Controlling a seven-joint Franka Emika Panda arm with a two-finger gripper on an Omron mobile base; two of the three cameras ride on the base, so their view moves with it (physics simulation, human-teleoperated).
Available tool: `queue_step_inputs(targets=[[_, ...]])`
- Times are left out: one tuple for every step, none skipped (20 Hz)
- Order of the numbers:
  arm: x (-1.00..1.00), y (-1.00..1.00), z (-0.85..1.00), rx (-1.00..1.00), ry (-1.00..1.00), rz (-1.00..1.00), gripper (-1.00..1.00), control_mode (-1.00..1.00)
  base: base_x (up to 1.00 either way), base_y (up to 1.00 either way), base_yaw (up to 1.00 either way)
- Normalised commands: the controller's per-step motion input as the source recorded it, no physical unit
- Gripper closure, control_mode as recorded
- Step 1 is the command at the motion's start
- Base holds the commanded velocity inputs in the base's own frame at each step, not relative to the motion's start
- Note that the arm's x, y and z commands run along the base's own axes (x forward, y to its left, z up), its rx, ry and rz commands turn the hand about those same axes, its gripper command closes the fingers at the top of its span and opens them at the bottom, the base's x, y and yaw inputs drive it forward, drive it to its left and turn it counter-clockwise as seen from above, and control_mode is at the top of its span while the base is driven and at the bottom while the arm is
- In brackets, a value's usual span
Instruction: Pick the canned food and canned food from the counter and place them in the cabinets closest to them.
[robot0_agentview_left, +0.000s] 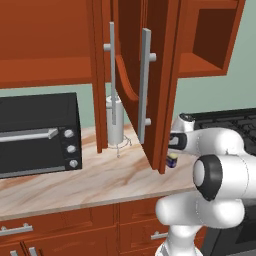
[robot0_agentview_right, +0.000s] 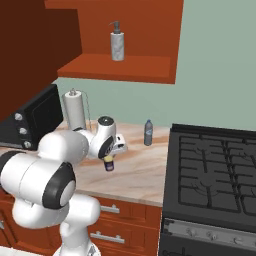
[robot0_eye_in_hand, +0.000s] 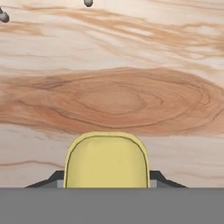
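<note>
A squat dark blue can of canned food (robot0_agentview_left: 172, 161) with a yellow label sits between my gripper's (robot0_agentview_left: 174, 152) fingers, low over the beige marbled counter (robot0_agentview_left: 75, 185). From the right I see the same can (robot0_agentview_right: 108, 164) under the gripper (robot0_agentview_right: 110, 157), near the counter's (robot0_agentview_right: 137, 175) front. In the hand view the can's yellow face (robot0_eye_in_hand: 106, 159) fills the gap of the gripper (robot0_eye_in_hand: 106, 183), whose dark fingertips (robot0_eye_in_hand: 56, 178) press its sides. The red-brown cabinet (robot0_agentview_left: 200, 65) hangs above, its door (robot0_agentview_left: 155, 85) swung open over the counter.
A black toaster oven (robot0_agentview_left: 37, 132) stands at the left, with a paper towel holder (robot0_agentview_left: 115, 122) behind the open door. A small bottle (robot0_agentview_right: 148, 132) stands near the wall. The black stove (robot0_agentview_right: 215, 170) borders the counter on the right. A soap dispenser (robot0_agentview_right: 117, 40) sits on the cabinet shelf.
</note>
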Motion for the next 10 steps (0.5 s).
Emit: queue_step_inputs(targets=[[0.0,0.0,0.75,0.0,-0.02,-0.02,1.0,-1.0,0.0,0.0,0.0],[0.0,0.0,0.79,0.0,-0.01,-0.02,1.0,-1.0,0.0,0.0,0.0],[0.0,0.0,0.81,0.0,-0.01,-0.02,1.0,-1.0,0.0,0.0,0.0],[0.0,0.0,0.86,0.0,-0.02,-0.03,1.0,-1.0,0.0,0.0,0.0],[0.0,0.0,0.86,0.0,-0.02,-0.03,1.0,-1.0,0.0,0.0,0.0],[0.0,0.0,0.92,-0.01,-0.01,-0.03,1.0,-1.0,0.0,0.0,0.0],[0.0,0.0,0.91,-0.02,0.0,-0.03,1.0,-1.0,0.0,0.0,0.0],[0.0,0.0,0.91,-0.03,0.0,-0.04,1.0,-1.0,0.0,0.0,0.0],[0.0,0.0,0.88,-0.04,0.0,-0.04,1.0,-1.0,0.0,0.0,0.0],[-0.02,-0.04,0.84,-0.04,0.0,-0.05,1.0,-1.0,0.0,0.0,0.0]])
